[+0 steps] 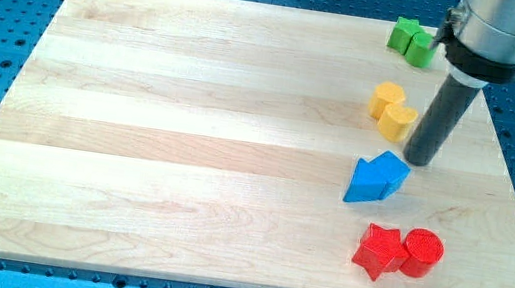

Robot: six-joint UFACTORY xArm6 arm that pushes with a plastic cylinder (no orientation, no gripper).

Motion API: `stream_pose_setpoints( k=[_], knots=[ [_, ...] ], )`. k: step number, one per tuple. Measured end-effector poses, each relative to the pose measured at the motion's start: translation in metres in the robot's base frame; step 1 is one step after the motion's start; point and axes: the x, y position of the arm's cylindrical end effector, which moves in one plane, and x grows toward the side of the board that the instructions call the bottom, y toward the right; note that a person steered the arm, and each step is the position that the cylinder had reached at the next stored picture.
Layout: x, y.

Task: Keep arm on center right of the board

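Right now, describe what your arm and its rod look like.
My arm shows as a pale grey metallic cylinder ringed by a black collar. A straight, dark grey, round rod hangs below it, plain and unmarked, ending at my tip. No cables, labels or pincer are visible.

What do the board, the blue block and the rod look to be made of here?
The board looks like pale wood with a smooth finish: grain lines and joined strips show. The blue block seems matte plastic or painted wood, evenly coloured with no gloss; which one is unclear. The rod is dark and dull, perhaps rubber or plastic, below a shiny metal collar. My tip sits just to the upper right of the blue block.
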Motion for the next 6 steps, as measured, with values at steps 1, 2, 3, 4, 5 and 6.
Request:
stream_pose_setpoints(
  k=[1,2,3,4,5,6],
  knots=[
    [-0.003,0.000],
    [-0.032,0.000],
    [-0.046,0.000],
    [-0.046,0.000],
    [-0.036,0.035],
    [-0.027,0.098]
  ],
)
